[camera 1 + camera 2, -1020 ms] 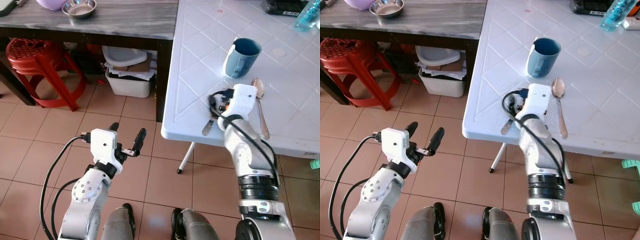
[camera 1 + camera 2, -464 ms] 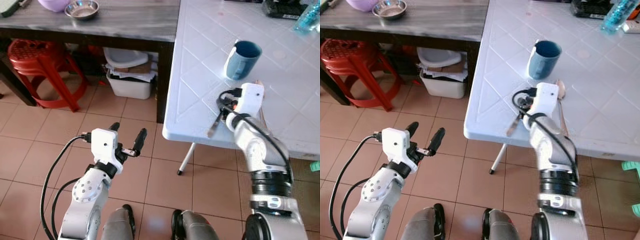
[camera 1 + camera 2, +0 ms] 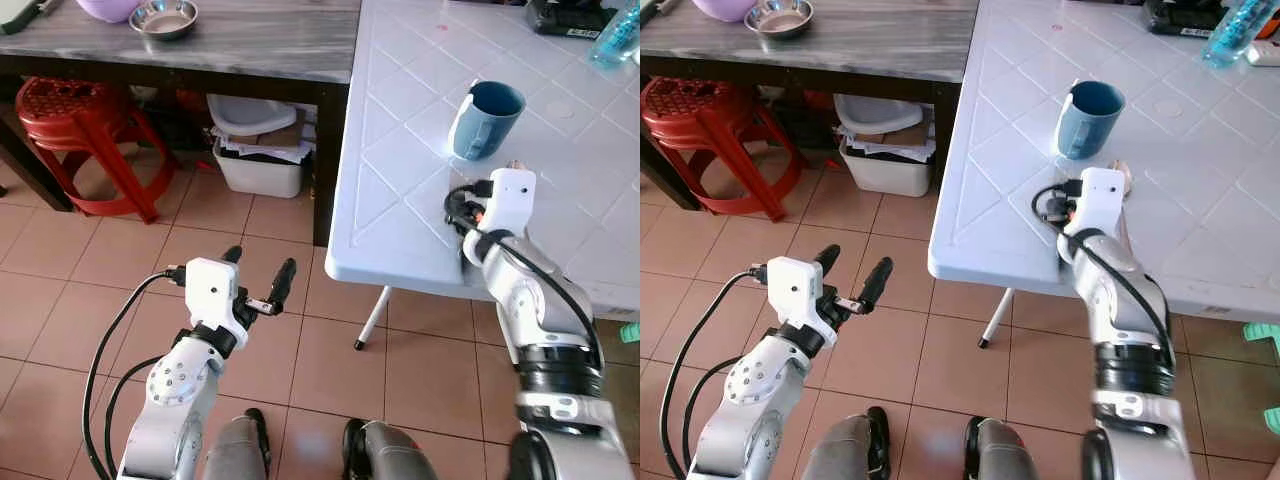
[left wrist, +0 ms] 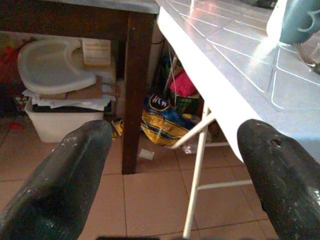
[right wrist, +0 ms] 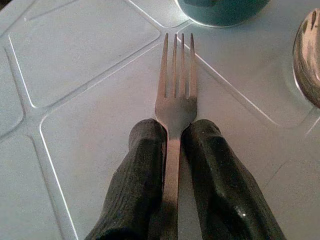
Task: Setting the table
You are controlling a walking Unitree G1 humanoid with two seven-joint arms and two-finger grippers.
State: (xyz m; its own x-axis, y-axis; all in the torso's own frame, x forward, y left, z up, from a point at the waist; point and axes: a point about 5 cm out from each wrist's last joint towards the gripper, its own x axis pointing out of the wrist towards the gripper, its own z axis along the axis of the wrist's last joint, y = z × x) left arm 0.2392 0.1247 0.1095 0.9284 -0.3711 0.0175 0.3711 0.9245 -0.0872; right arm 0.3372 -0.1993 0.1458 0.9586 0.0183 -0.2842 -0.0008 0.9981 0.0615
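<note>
Fork [image 5: 176,95] had been drawn fully onto the table [image 3: 400,180].
Right end effector [image 5: 172,150] pinched its handle, tines toward the mug [image 3: 483,118] ahead; left end effector [image 3: 255,282] hung open, idle.

Silver jointed arms with white wrist housings, looping black cables, small screws and long black fingers [image 5: 138,185]

Against the dark-legged grey stone-topped side table [image 3: 250,40] — a red plastic stool [image 3: 75,125]; underneath, a white plastic bin [image 3: 258,165] of papers; on top, a steel bowl [image 3: 162,17].
</note>
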